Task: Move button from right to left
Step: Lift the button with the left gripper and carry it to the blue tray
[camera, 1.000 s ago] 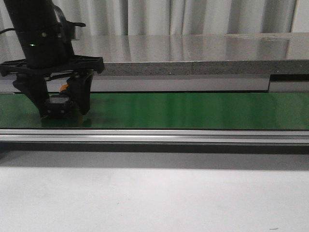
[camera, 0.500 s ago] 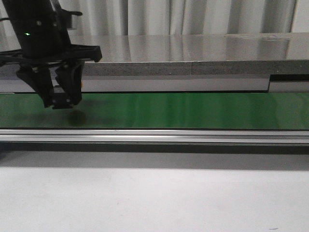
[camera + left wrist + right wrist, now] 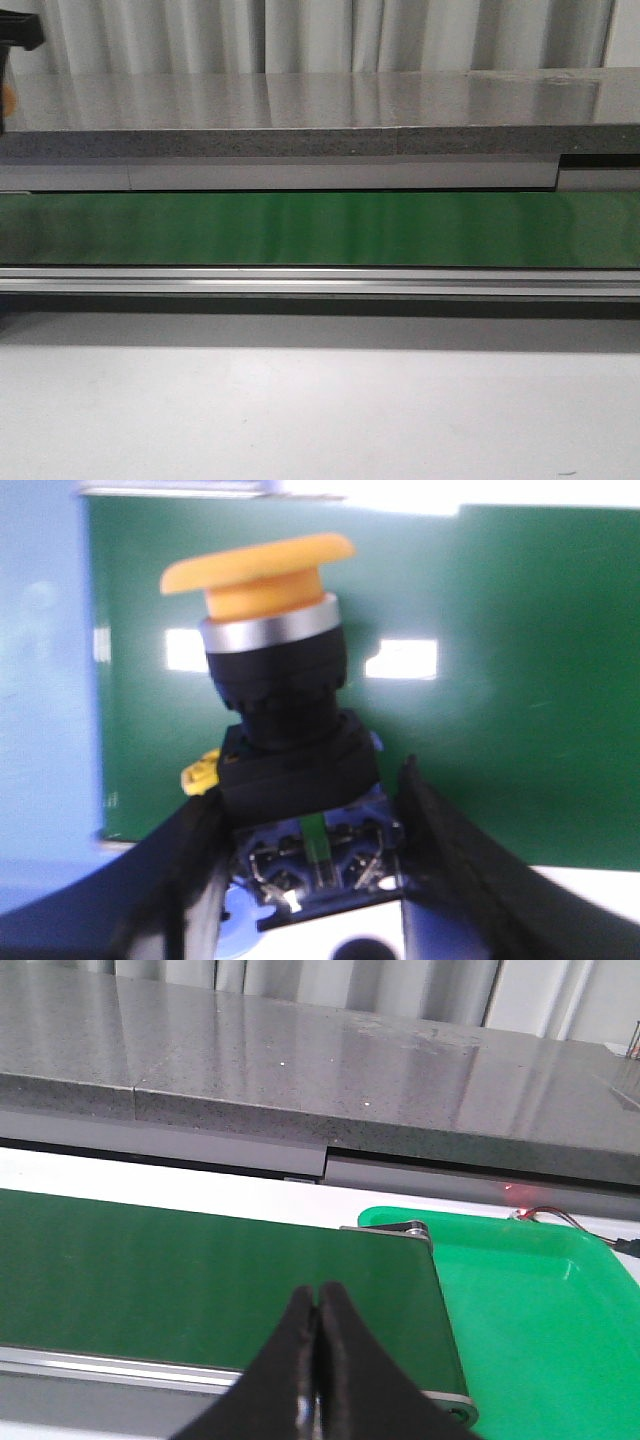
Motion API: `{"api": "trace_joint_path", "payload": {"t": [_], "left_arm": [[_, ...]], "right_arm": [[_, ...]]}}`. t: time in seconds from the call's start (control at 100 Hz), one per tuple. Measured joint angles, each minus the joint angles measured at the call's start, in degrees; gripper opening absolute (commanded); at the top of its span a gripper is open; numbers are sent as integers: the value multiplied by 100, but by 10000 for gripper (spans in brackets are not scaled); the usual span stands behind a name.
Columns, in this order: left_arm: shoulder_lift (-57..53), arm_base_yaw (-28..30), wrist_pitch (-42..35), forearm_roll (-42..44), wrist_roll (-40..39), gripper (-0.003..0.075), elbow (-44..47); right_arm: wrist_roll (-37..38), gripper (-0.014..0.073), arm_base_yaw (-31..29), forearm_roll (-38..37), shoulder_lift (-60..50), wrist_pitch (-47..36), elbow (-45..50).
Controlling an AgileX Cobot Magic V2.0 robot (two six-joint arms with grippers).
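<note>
1. The left claw [image 3: 310,880] is filled by the button [image 3: 275,710], whose black body sits between both fingers, so nothing else fits there.
2. Beyond the left claw lies bare green belt [image 3: 520,660], open to pass over.
3. The right claw [image 3: 316,1360] has fingers pressed together over open belt.
4. Beside the right claw, past the belt's end, a green tray [image 3: 540,1300] has a raised rim.
5. A grey table [image 3: 300,1060] edge stands beyond the belt.

No readable text, brand, number or sign anywhere in these views. Nothing legible on the button [image 3: 270,680] either, cap and black body both blank from this angle. Same story for the green belt [image 3: 400,228] and the grey counter [image 3: 300,1070], just plain surfaces.
</note>
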Motion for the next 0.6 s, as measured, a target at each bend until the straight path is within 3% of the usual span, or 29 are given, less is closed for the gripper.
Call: {"api": "trace_joint_path", "payload": {"t": [0.29,0.6], "left_arm": [[54,1239,74,21,1374,274,0],[666,2091,56,21,1978,274,0]], "right_arm": [[0,-68,0,0,0,0,0],[0,-68,0,0,0,0,0]]}}
